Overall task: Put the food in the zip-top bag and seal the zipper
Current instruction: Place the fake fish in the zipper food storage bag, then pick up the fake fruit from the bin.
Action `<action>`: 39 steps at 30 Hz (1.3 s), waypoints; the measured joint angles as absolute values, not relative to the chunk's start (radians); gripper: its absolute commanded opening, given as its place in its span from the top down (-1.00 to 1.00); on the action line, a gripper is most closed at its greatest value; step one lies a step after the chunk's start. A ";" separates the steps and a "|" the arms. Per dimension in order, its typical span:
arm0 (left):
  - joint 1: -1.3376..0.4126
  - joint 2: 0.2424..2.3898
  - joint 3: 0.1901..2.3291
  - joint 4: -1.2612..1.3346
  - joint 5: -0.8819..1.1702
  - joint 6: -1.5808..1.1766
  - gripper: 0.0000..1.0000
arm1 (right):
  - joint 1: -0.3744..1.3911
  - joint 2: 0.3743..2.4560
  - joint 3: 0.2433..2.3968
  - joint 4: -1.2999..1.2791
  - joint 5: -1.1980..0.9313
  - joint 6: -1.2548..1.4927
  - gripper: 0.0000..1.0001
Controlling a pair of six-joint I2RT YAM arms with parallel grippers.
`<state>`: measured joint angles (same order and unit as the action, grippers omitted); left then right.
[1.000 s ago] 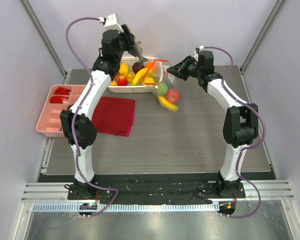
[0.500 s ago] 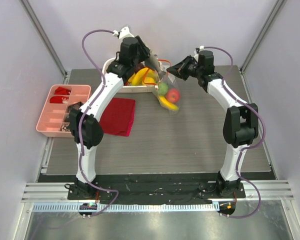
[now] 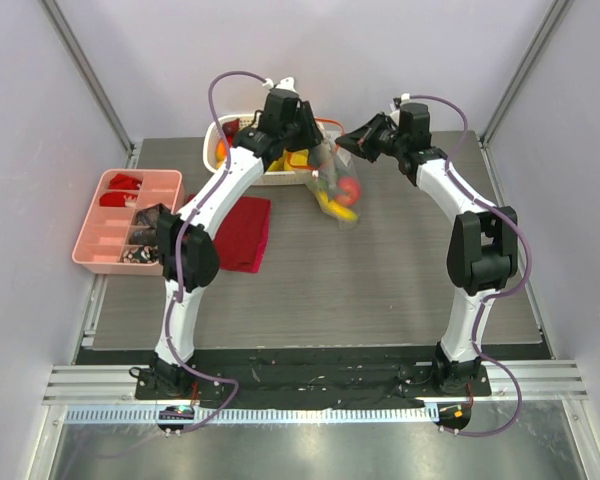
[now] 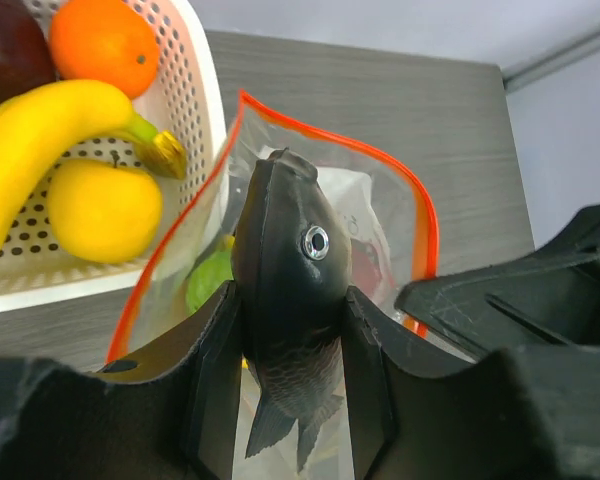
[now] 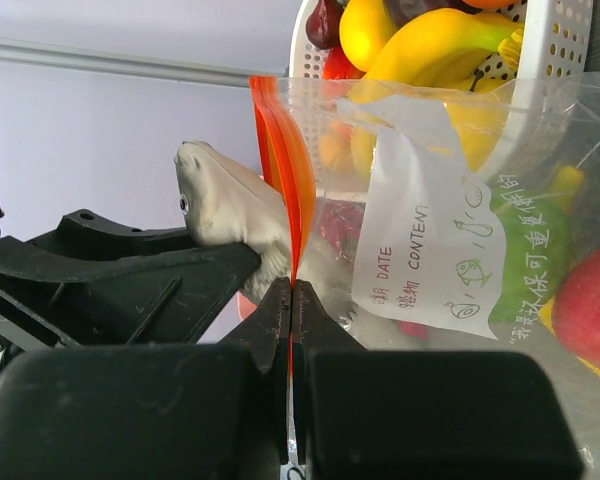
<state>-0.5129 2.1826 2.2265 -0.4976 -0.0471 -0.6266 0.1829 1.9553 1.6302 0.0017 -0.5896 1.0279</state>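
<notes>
- left jaws grip a dark toy fish (image 4: 290,290) by its body, its head at the open mouth of the zip-top bag (image 4: 380,215).
- right jaws are pinched closed on the bag's orange-red zipper (image 5: 286,170), holding that edge up just beside the white basket (image 4: 195,90).
- a red apple (image 5: 590,310) and a green piece (image 5: 525,250) lie inside the bag.

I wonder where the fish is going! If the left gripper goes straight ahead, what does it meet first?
The left gripper, jaws holding a dark toy fish, points into the zip-top bag's open mouth. Probably the fish's tail meets the bag's inside first, though depth is unclear.
</notes>
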 measured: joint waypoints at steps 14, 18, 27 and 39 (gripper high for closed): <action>-0.515 2.305 2.351 -0.662 0.080 -0.563 -0.53 | 0.181 1.955 1.600 0.027 -0.620 1.024 0.98; -0.506 2.299 2.351 -0.643 0.109 -0.540 -1.00 | 0.178 1.955 1.590 0.030 -0.624 1.024 0.98; -0.402 2.095 2.201 -0.494 0.194 -0.486 -0.98 | 0.139 1.955 1.588 0.022 -0.624 1.019 0.98; -0.180 2.209 2.206 -0.419 0.038 -0.301 -0.25 | 0.126 1.955 1.587 0.018 -0.624 1.007 0.98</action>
